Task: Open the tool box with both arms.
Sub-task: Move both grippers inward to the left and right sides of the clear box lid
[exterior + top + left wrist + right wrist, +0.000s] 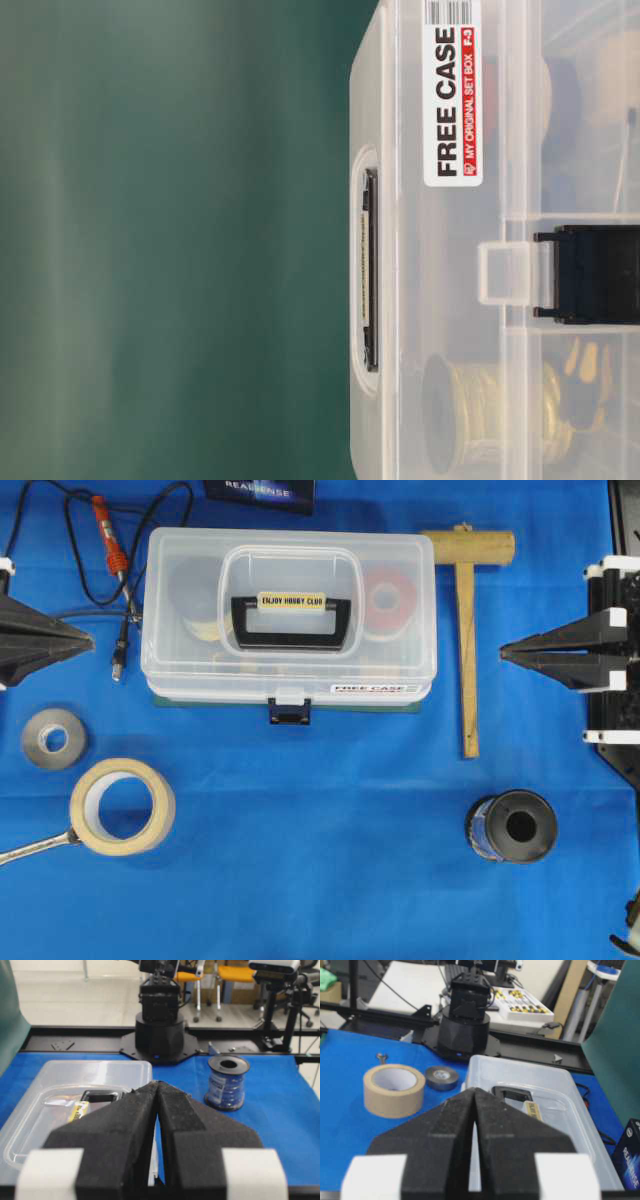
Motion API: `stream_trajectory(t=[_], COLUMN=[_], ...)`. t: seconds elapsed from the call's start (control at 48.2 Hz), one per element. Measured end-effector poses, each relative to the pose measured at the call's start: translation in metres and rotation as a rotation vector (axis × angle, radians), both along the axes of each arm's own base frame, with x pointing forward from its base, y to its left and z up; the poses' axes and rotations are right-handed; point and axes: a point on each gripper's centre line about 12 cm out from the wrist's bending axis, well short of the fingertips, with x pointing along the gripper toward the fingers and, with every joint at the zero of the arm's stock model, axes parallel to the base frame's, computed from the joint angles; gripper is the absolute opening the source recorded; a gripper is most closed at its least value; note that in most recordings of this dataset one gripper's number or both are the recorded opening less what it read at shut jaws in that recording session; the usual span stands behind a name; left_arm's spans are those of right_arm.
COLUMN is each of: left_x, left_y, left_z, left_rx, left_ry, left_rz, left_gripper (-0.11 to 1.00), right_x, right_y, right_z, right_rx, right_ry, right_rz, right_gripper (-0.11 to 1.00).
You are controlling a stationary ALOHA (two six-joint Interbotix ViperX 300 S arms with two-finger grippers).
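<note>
Blue cloth covers the surface point(330, 880); both arms parked at the side edges, nothing held.

Tool box point(290, 620) sits toward the far centre of the overhead view, lid down, black handle point(291, 622) lying flat in its recess. Long axis runs left–right, i.e. along the line joining the two arms. Dark blue front latch point(289, 714) is on the near long side, centred, and looks engaged.

Left end effector point(88, 638): clenched, tips together, empty. It points at the box's left short end, near it but apart. Right end effector point(504, 652): likewise clenched and empty, pointing at the right short end, with a wooden mallet point(467, 630) lying between it and the box. Left looks somewhat nearer.

Judgement: neither tip is lined up with the latch; it lies off both approach lines, toward the near edge. One arm would have to swing round to that side while the other steadies the body or lid. Both must part their fingers first.

Clutter nearby: masking tape roll point(122, 806), grey tape roll point(54, 739), wire spool point(511, 826).
</note>
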Motion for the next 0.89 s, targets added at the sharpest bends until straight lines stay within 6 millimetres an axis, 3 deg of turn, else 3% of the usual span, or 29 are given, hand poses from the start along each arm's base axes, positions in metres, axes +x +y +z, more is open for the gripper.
stream_trajectory(t=[0.27, 0.477, 0.539, 0.622, 0.767, 0.83, 0.892], left_x=[0.002, 0.006, 0.007, 0.008, 0.007, 0.006, 0.004], left_y=[0.004, 0.021, 0.026, 0.034, 0.043, 0.045, 0.046], left_z=[-0.014, -0.035, -0.044, -0.056, -0.077, -0.087, -0.097], left_rx=[0.018, 0.003, -0.004, -0.013, -0.030, -0.034, -0.034], left_ry=[0.109, 0.246, 0.294, 0.347, 0.433, 0.479, 0.527], left_rz=[0.022, 0.101, 0.127, 0.159, 0.204, 0.208, 0.212], left_gripper=[0.00, 0.01, 0.03, 0.21, 0.64, 0.81, 0.87], right_x=[0.005, 0.008, 0.010, 0.013, 0.019, 0.022, 0.025], right_y=[-0.011, -0.026, -0.030, -0.036, -0.045, -0.049, -0.054], right_z=[-0.010, -0.028, -0.034, -0.041, -0.061, -0.073, -0.084], right_rx=[0.019, 0.045, 0.053, 0.064, 0.082, 0.095, 0.107], right_ry=[0.125, 0.265, 0.295, 0.330, 0.429, 0.483, 0.537], right_rz=[-0.055, -0.124, -0.146, -0.170, -0.205, -0.222, -0.239], right_gripper=[0.00, 0.01, 0.10, 0.32, 0.74, 0.84, 0.82])
